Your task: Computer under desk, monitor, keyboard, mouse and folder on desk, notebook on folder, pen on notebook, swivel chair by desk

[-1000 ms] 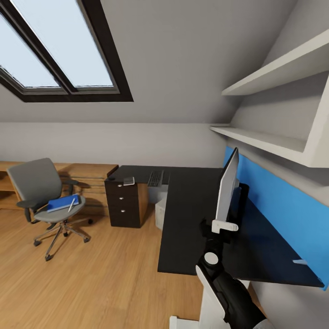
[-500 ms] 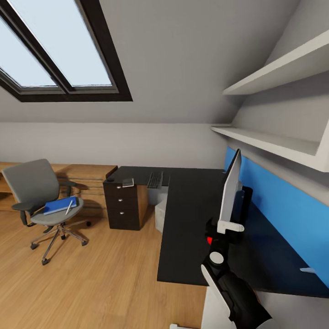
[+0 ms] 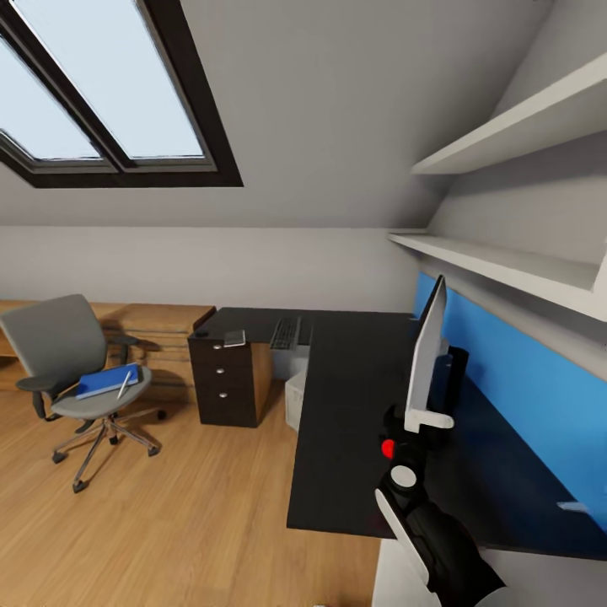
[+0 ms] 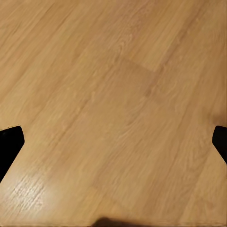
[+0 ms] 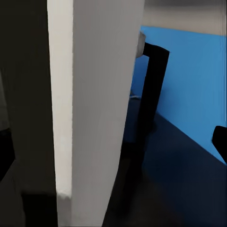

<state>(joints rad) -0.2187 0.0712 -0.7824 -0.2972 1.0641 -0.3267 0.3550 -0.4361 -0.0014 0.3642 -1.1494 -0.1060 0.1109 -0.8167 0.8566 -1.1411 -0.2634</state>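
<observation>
Head view: you've got the monitor edge-on at right-center, standing on the desk, w/ the right gripper at its lower edge; looks clamped on the monitor, but the fingers are partly hidden, so treat that as a judgement. Keyboard lies on the far desk wing at center, not beside the monitor yet. A small grey item near the desk's left end may be the mouse or notebook; too small to tell. The computer sits pale under the desk at center, so that part looks done. Chair is at lower left, well apart from the desk, w/ the folder on its seat and the pen lying on the folder. Left to do: keyboard, mouse, folder, notebook, pen, chair. Drawer unit is closed, contents unseen. Wall shelves at upper right look bare. Left wrist view: wood floor and two dark fingertips at the frame's side edges, spread wide, holding nothing. Right wrist view: the monitor's pale back fills the left half, very close; black stand and blue panel at right.
</observation>
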